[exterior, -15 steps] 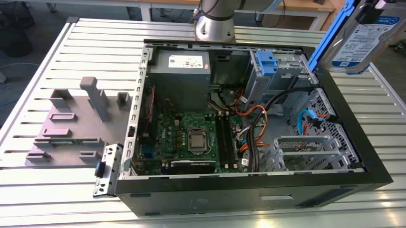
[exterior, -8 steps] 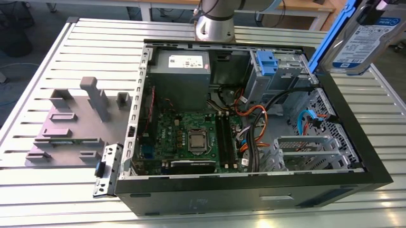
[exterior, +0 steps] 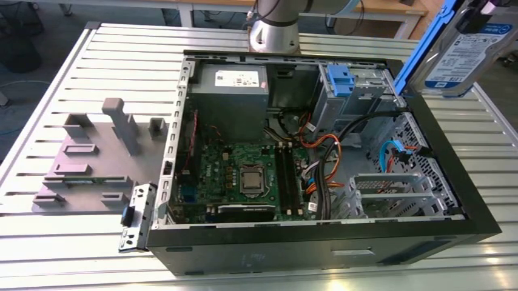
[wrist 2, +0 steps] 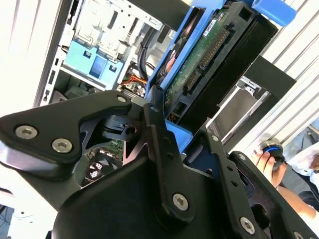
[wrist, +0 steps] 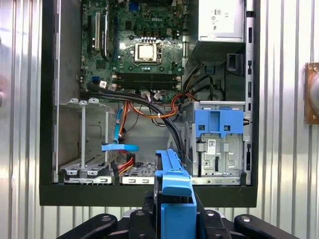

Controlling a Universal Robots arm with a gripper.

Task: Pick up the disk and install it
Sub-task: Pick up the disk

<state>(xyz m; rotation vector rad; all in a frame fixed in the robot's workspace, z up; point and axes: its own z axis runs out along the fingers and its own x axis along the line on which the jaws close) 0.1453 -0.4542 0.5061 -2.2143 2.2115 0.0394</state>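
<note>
One gripper (wrist 2: 172, 149) clamped on the disk (exterior: 453, 54), held upright in the air above the open computer case (exterior: 421, 233), over its rim beside the drive cage (exterior: 360, 91)

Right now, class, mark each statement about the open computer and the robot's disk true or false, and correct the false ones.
1. The gripper holds the disk. True.
2. The disk sits inside the drive cage. False: it is held in the air above the case, at the exterior view's right.
3. The disk's carrier is red. False: it is blue.
4. The case's side is open, showing the motherboard. True.
5. The power supply lies on the table. False: it sits in the case.
</note>
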